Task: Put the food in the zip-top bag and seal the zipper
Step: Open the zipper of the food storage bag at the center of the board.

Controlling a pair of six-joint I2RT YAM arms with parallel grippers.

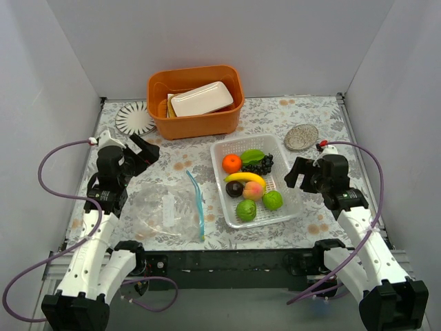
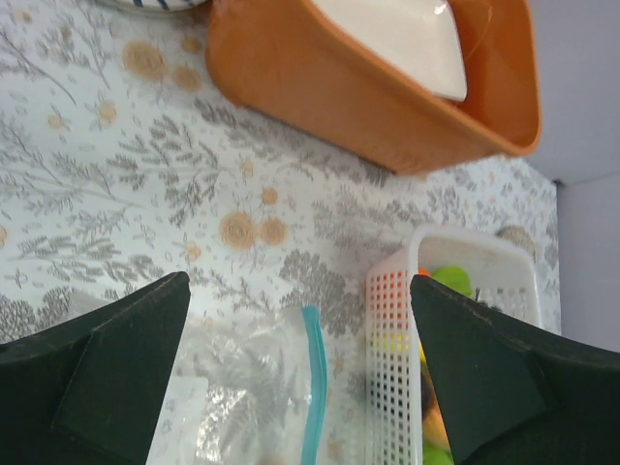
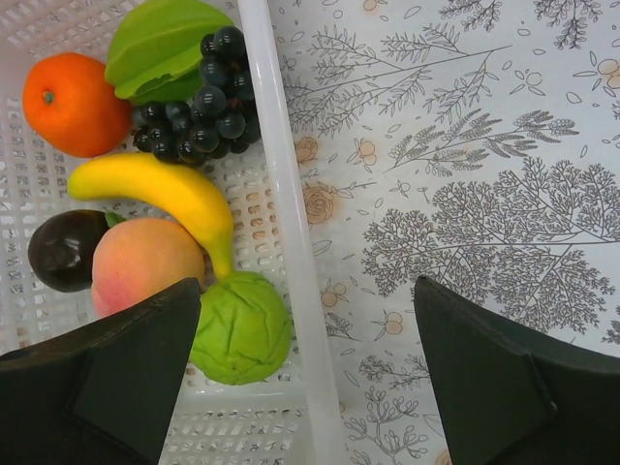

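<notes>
1. On the top camera I see the left gripper [image 1: 149, 153] poised over the surface [image 1: 180, 157], just behind the zip-top bag [image 1: 162, 210]. Its jaws are spread and hold nothing. The bag lies flat, with its zipper [image 1: 196, 200] along the edge nearest the white basket [image 1: 219, 147]. The right gripper [image 1: 291, 174] hangs just beside the basket's right wall, also parted and carrying nothing. All the food sits in the basket: orange [image 1: 231, 163], star fruit, grapes [image 1: 261, 165], banana [image 1: 246, 177], plum [image 1: 234, 188], peach [image 1: 253, 190] and two limes [image 1: 272, 200]. An orange bin [image 1: 196, 123] holding a white dish [image 1: 201, 98] stands at the back.

2. My left wrist camera confirms the fingers [image 2: 102, 383] are wide apart with only air between them. Below the gap are the bag's crinkled corner and the teal zipper. This view also shows the basket's perforated side.

3. On the right wrist camera the fingers [image 3: 504, 378] are equally wide apart, and the basket's wall runs between them. Only one lime [image 3: 242, 329] shows here, close to the left finger. I cannot tell whether they touch.
</notes>
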